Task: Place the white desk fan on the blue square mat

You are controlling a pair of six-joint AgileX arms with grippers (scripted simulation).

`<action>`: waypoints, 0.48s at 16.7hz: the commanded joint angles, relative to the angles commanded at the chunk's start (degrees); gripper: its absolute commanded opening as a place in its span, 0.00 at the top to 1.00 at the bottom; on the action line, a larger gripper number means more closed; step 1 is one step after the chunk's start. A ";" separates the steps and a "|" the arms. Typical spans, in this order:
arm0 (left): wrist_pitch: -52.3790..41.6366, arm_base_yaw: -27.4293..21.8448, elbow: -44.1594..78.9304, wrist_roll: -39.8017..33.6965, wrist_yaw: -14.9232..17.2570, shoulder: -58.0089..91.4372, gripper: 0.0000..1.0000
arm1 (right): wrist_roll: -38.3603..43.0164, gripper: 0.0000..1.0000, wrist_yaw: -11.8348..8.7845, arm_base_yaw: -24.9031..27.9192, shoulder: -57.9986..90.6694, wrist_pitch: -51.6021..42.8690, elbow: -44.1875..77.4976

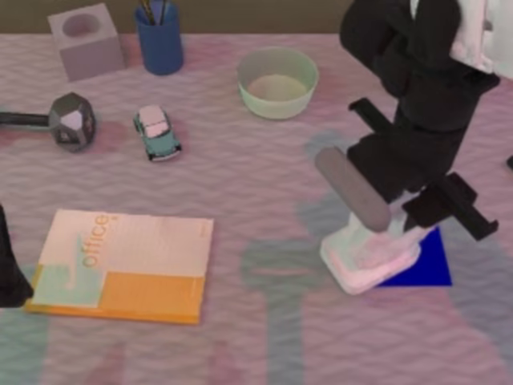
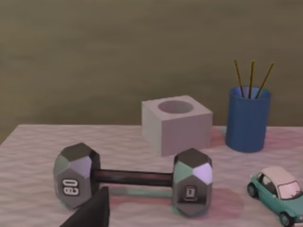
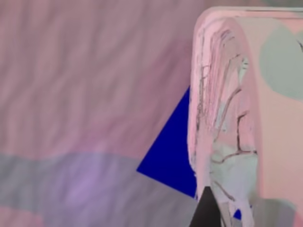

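The white desk fan (image 1: 370,255) leans. Its squarish base covers the left part of the blue square mat (image 1: 422,265), whose right corner shows beside it. My right gripper (image 1: 405,210) comes down from above and is shut on the fan's motor, which the black hand hides. In the right wrist view the fan base (image 3: 227,118) fills the frame next to a wedge of the blue mat (image 3: 173,151), with one dark fingertip (image 3: 207,210) against the base. My left gripper (image 1: 8,269) is parked open at the table's left edge.
A pale green bowl (image 1: 277,82) stands behind the fan. An orange-and-white booklet (image 1: 124,265) lies front left. A toy car (image 1: 156,132), dumbbell (image 1: 70,122), grey block (image 1: 84,40) and blue pencil cup (image 1: 159,36) sit at the back left.
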 joint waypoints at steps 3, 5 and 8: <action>0.00 0.00 0.00 0.00 0.00 0.00 0.00 | 0.01 1.00 -0.08 0.19 -0.20 -4.68 4.72; 0.00 0.00 0.00 0.00 0.00 0.00 0.00 | 0.05 1.00 -0.10 0.21 -0.31 -5.61 5.66; 0.00 0.00 0.00 0.00 0.00 0.00 0.00 | 0.13 1.00 -0.09 -0.06 -0.20 -5.46 5.50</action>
